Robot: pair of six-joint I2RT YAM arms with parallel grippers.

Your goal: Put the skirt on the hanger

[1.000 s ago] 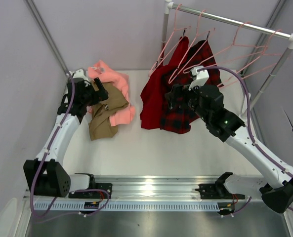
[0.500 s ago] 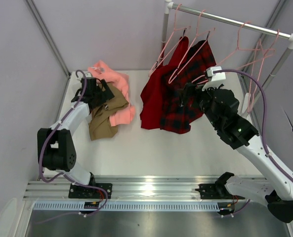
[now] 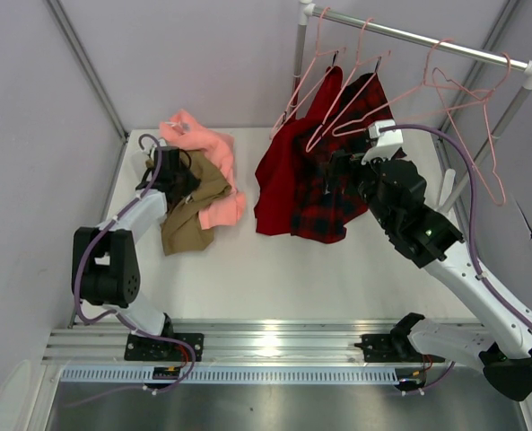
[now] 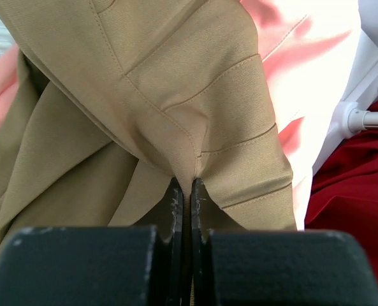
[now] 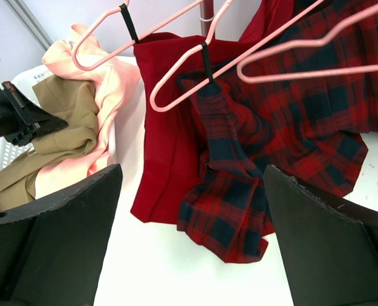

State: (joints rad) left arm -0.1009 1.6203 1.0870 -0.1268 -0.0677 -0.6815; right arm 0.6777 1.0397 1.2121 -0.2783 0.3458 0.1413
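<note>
The right gripper (image 3: pixel 339 172) shifted rightward, and an empty hanger (image 3: pixel 486 144) swung right.

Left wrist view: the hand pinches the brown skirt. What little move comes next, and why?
Probably lift the skirt slightly off the pink garment: the left gripper is shut on a fold of it, and the right gripper is open, holding nothing.

Soft, even overhead light leaves only faint shadows on the white counter (image 3: pixel 274 269) and a glare patch on the metal rail (image 3: pixel 266 339). Close up, the skirt (image 4: pixel 176 95) is sharp while the salmon-pink garment (image 4: pixel 316 57) blows out to white; the left fingers (image 4: pixel 173 213) and right fingers (image 5: pixel 55 248) show as dark, blurred shapes.
</note>
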